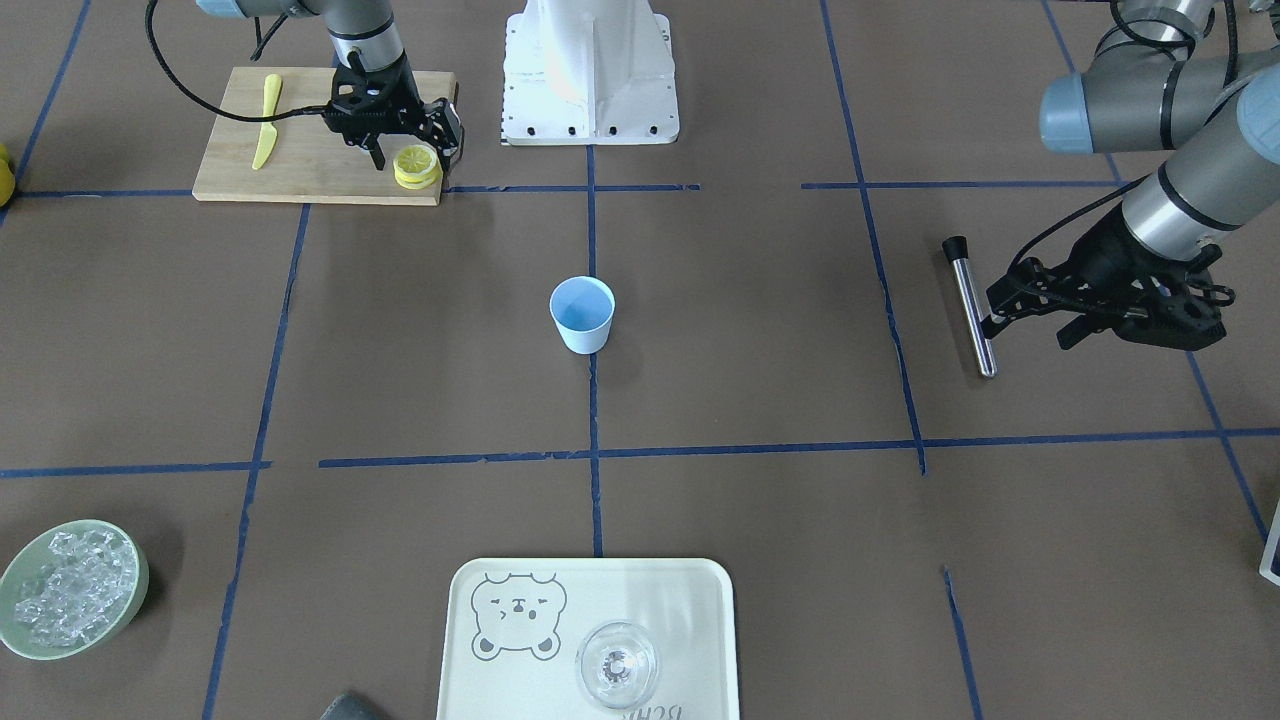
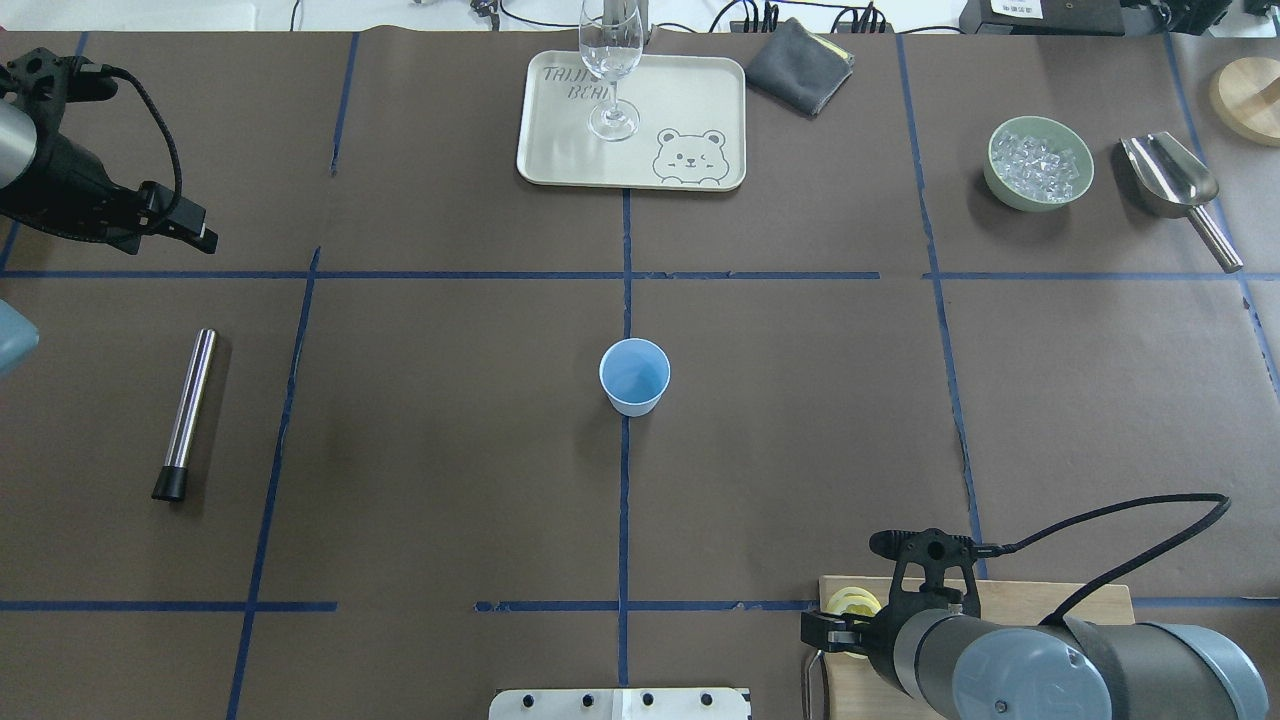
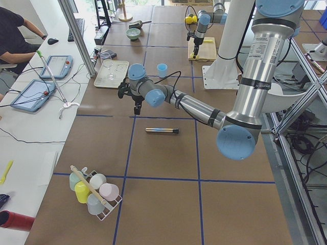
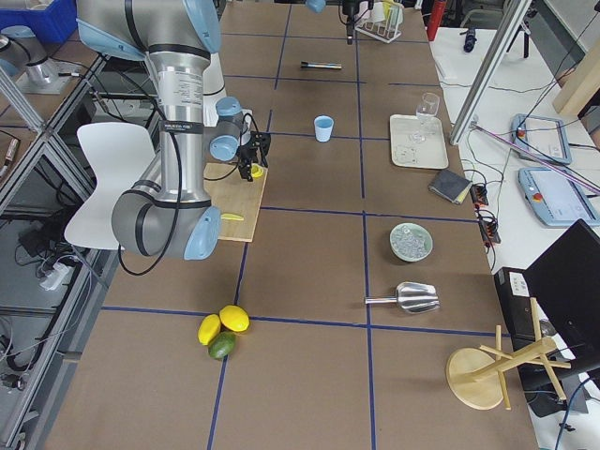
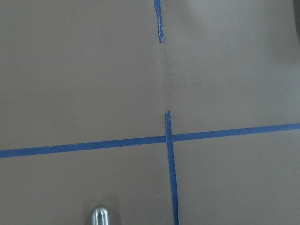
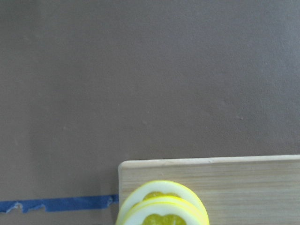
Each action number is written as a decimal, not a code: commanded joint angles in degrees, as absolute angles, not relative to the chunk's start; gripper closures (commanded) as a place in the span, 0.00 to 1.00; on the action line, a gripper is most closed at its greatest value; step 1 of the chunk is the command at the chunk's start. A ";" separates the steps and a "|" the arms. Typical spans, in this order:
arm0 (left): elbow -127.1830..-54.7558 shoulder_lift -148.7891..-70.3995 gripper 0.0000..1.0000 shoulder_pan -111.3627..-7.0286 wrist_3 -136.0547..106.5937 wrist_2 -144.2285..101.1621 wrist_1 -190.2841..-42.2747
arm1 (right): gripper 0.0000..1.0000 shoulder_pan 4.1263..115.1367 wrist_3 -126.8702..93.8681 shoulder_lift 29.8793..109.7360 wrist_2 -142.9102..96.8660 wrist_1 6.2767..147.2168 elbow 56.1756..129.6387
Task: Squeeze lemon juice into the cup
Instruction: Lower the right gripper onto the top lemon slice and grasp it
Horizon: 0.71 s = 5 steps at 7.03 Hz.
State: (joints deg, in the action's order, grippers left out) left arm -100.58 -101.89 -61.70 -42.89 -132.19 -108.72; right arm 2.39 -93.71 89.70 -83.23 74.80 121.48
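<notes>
A stack of thin yellow lemon slices [image 1: 416, 166] lies at the corner of a wooden cutting board [image 1: 300, 165]; the slices also fill the bottom of the right wrist view [image 6: 161, 210]. My right gripper [image 1: 414, 160] hangs over the stack, open, with a finger on each side of it. The pale blue cup [image 1: 582, 312] stands upright at the table's centre [image 2: 634, 375], apart from both arms. My left gripper [image 1: 1028, 330] hovers open and holding nothing just beside a metal rod [image 1: 972, 305].
A yellow knife [image 1: 267, 120] lies on the board beside the right gripper. A cream tray [image 1: 690, 600] holds a clear glass [image 1: 617, 665]. A green bowl of ice [image 1: 70, 588], a metal scoop [image 2: 1175, 180] and a grey cloth [image 2: 800, 65] sit along the far side.
</notes>
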 commanded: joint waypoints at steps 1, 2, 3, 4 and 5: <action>-100.55 -101.87 0.00 -61.70 -42.89 -132.19 -108.72 | 0.10 2.37 -93.69 89.65 -83.23 74.88 121.46; -100.55 -101.78 0.00 -61.70 -42.89 -132.19 -108.72 | 0.13 2.37 -93.69 89.65 -83.23 74.88 121.55; -100.63 -101.78 0.00 -61.70 -42.98 -132.19 -108.72 | 0.17 2.37 -93.69 89.65 -83.23 74.88 121.55; -100.55 -101.78 0.00 -61.70 -42.98 -132.19 -108.72 | 0.19 2.37 -93.69 89.65 -83.32 74.88 121.73; -100.55 -101.78 0.00 -61.70 -42.89 -132.19 -108.72 | 0.24 2.46 -93.69 89.65 -83.41 74.88 121.82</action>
State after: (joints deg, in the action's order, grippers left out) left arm -100.57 -101.78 -61.70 -42.95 -132.19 -108.72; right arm 2.39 -93.69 89.65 -83.31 74.88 121.69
